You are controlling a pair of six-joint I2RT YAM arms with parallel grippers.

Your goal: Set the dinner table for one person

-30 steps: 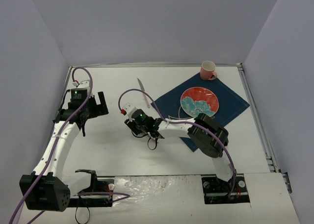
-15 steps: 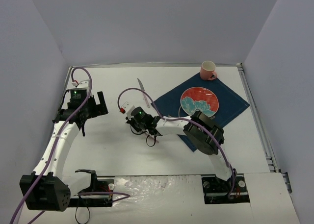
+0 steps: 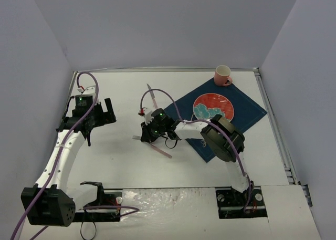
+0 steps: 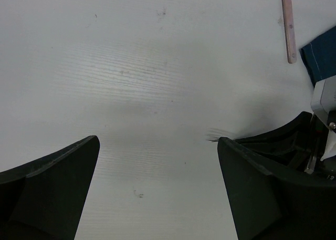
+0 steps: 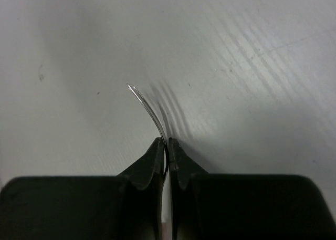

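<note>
The counter is the white surface under both arms, and the right tool sits low over its middle. That tool's jaws are pinched fully together on a fork, gripping it at the thin neck. The tines curve out ahead of the fingertips and the pink handle trails out to one side. In the wrist view the fork is edge-on with its shadow close beneath. I cannot tell whether it is clear of the counter or resting on it.

The grip looks like the main risk. The hold is narrow and well off the fork's middle, so the long handle may swing or slip in the jaws when the arm moves. If the fork is carried low, the trailing end could drag and twist it out of line.

Behind the tool, along its own forearm, lies the navy cloth. A red plate sits at its middle and a pink cup stands at its far corner. A knife lies on the far side of the tool, near the cloth's edge, and a sweeping fork could knock it. The forearm hides the cloth's near edge, where a low handle might catch.

The left tool hovers well apart over bare counter, jaws spread wide and holding nothing
</note>
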